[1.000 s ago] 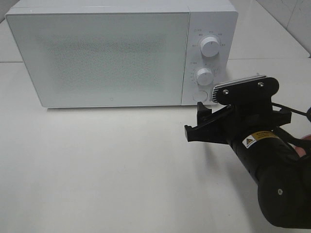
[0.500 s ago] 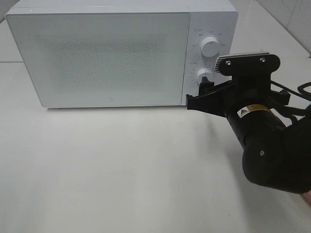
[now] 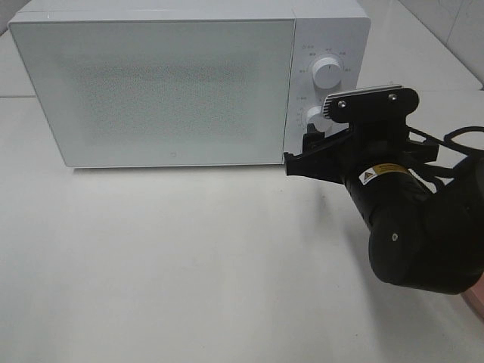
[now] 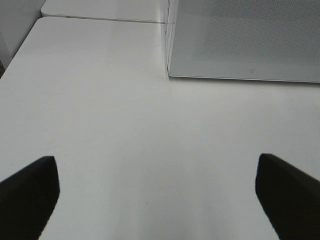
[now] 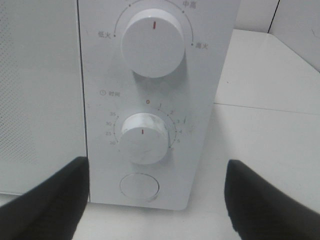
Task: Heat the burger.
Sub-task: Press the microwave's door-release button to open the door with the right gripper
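The burger is out of view in every frame. The white microwave stands at the back of the table with its door closed. My right gripper is open and empty, right in front of the control panel's lower part. In the right wrist view its fingers flank the timer knob and the round button, with the power knob above. My left gripper is open over bare tabletop, with the microwave's door ahead of it. The exterior high view does not show the left arm.
The white table spreads out in front of the microwave. The bulky black right arm fills the lower right. A sliver of something pink peeks out behind it at the right edge.
My right gripper has moved a little forward, closer to the microwave's control panel. Its jaws have kept the same spread.
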Available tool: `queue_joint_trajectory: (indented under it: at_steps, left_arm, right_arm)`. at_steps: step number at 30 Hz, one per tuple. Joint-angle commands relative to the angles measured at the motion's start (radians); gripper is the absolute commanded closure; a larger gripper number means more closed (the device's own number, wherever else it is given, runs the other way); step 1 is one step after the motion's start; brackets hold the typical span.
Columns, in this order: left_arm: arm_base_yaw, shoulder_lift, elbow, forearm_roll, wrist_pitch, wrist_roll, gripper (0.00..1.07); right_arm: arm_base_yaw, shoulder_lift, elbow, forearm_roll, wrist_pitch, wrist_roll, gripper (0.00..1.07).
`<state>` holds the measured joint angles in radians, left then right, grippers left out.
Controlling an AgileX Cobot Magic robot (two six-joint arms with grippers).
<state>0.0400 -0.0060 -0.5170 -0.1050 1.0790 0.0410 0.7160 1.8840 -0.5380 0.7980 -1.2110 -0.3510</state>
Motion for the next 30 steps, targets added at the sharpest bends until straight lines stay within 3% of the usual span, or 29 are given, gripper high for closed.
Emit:
queue_joint_trajectory:
  at_steps: [1,6,11,14,16,17,19,20,22,30]
  left_arm:
    - [-0.007,-0.023,0.000,-0.001,-0.009,0.001,0.07]
    - [-0.007,-0.023,0.000,-0.001,-0.009,0.001,0.07]
    - [-0.007,-0.023,0.000,-0.001,-0.009,0.001,0.07]
    - [-0.007,-0.023,0.000,-0.001,-0.009,0.001,0.07]
    - [-0.007,-0.023,0.000,-0.001,-0.009,0.001,0.07]
    - [-0.007,-0.023,0.000,-0.001,-0.009,0.001,0.07]
    - [-0.007,-0.023,0.000,-0.001,-0.009,0.001,0.07]
    - [-0.007,-0.023,0.000,-0.001,-0.009,0.001,0.07]
    - [-0.007,-0.023,0.000,-0.001,-0.009,0.001,0.07]
    - [-0.007,-0.023,0.000,-0.001,-0.009,0.001,0.07]
  right_arm:
    - [-0.006,0.000,-0.010,-0.011,-0.044,0.035,0.34]
    - [-0.006,0.000,-0.010,-0.011,-0.047,0.057,0.35]
    - [-0.006,0.000,-0.010,-0.011,-0.034,0.236,0.41]
    - [-0.006,0.000,-0.010,-0.011,-0.004,0.411,0.49]
    - [-0.006,0.000,-0.010,-0.014,0.036,0.632,0.61]
    - [-0.006,0.000,-0.010,-0.014,0.036,0.632,0.61]
    - [-0.006,0.000,-0.010,-0.035,0.078,0.847,0.74]
    - [-0.006,0.000,-0.010,-0.035,0.078,0.847,0.74]
    - [-0.006,0.000,-0.010,-0.032,0.132,1.126,0.92]
    - [-0.006,0.000,-0.010,-0.018,0.159,1.404,1.07]
